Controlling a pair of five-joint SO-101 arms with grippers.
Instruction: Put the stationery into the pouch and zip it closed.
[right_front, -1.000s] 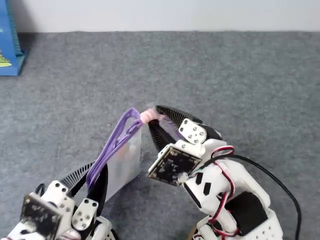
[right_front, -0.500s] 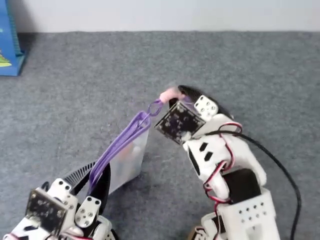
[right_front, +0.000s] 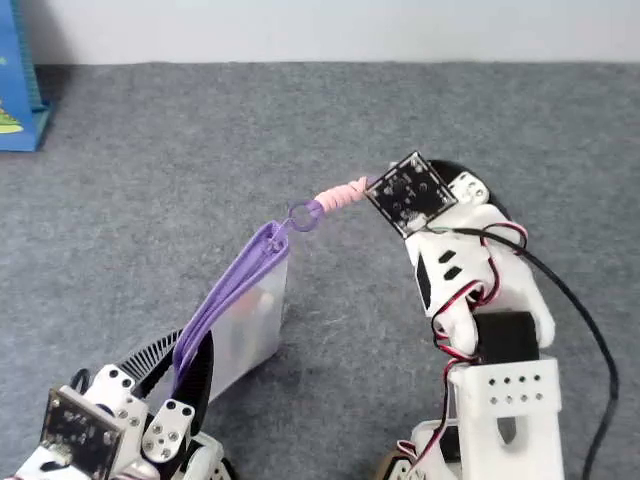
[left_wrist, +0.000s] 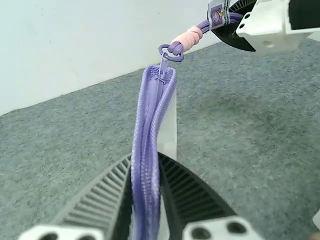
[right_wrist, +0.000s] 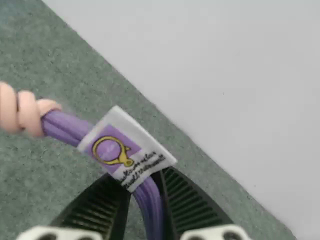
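Pouch (right_front: 252, 325) — frosted translucent plastic; purple woven cloth zip tape (left_wrist: 149, 135). Pull cord (right_wrist: 62, 124): smooth purple strands. Table cover (right_front: 150, 140) — grey, matt, rough, felt-like.

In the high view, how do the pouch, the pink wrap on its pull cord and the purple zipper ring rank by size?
1. The pouch, by far the largest.
2. The pink wrap, longer than the ring.
3. The purple zipper ring, smallest, though close to the wrap.
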